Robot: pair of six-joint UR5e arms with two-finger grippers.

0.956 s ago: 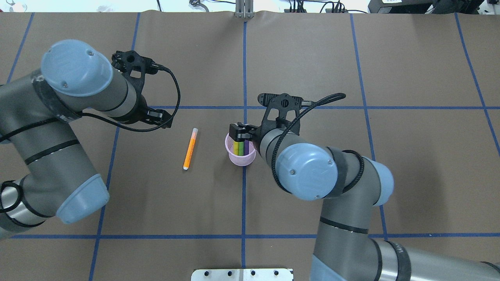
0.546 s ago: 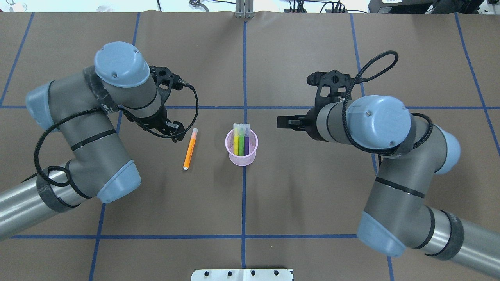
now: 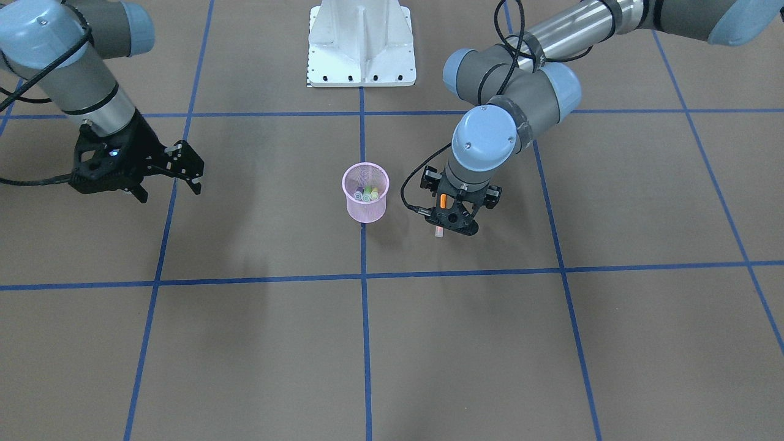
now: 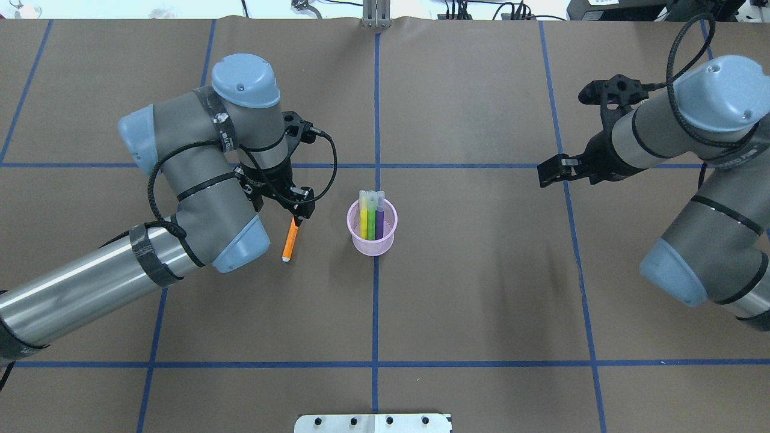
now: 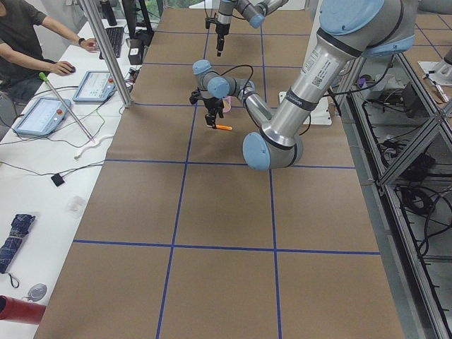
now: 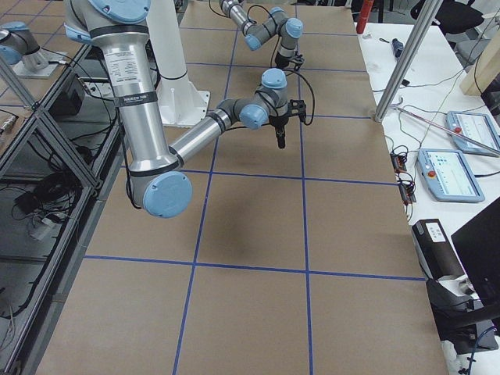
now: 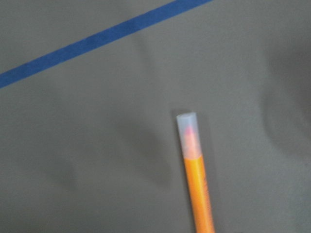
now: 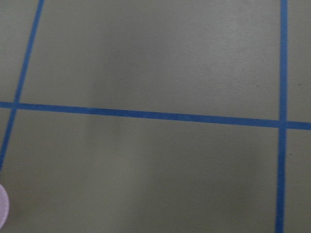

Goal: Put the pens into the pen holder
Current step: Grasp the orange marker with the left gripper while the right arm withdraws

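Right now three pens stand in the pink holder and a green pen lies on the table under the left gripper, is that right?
One thing is off: the pen on the table under the left gripper is orange, not green. The overhead exterior view shows it. The pink holder does hold three pens: yellow, green and purple.
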